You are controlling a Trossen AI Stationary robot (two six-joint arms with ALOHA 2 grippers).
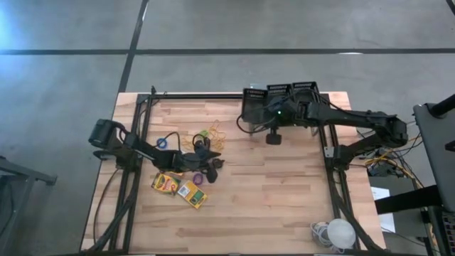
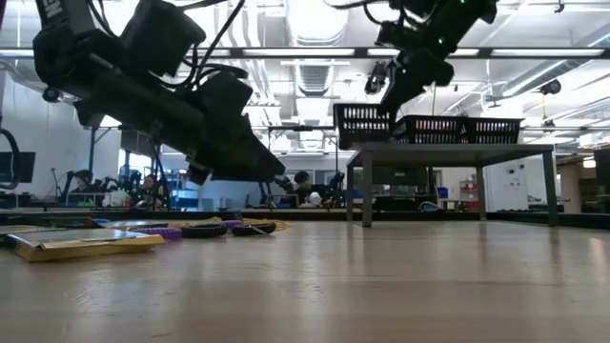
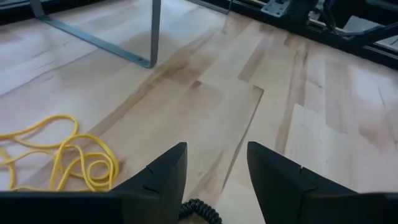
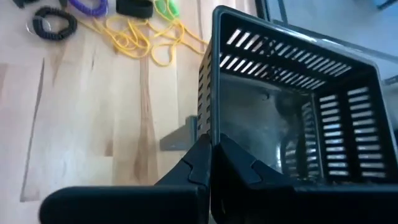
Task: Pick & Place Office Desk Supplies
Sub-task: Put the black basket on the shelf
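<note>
At table's 7 o'clock: two crayon boxes, lying flat, long axes approx 10-to-4. Left gripper just beside them, toward centre — claw part open, empty, a black ring directly under it; rubber bands at 11. Risk: fingers straddle the ring w/o catching it, or snag the bands. At 1 o'clock, mesh bins on stand; right gripper — pinched closed, holding the first bin's rim.

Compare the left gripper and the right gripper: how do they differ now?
The left gripper has its jaws apart, low over the wooden table near the yellow rubber bands. The right gripper has its jaws shut, raised beside a black mesh bin. The left holds nothing; the right holds the bin's rim.
</note>
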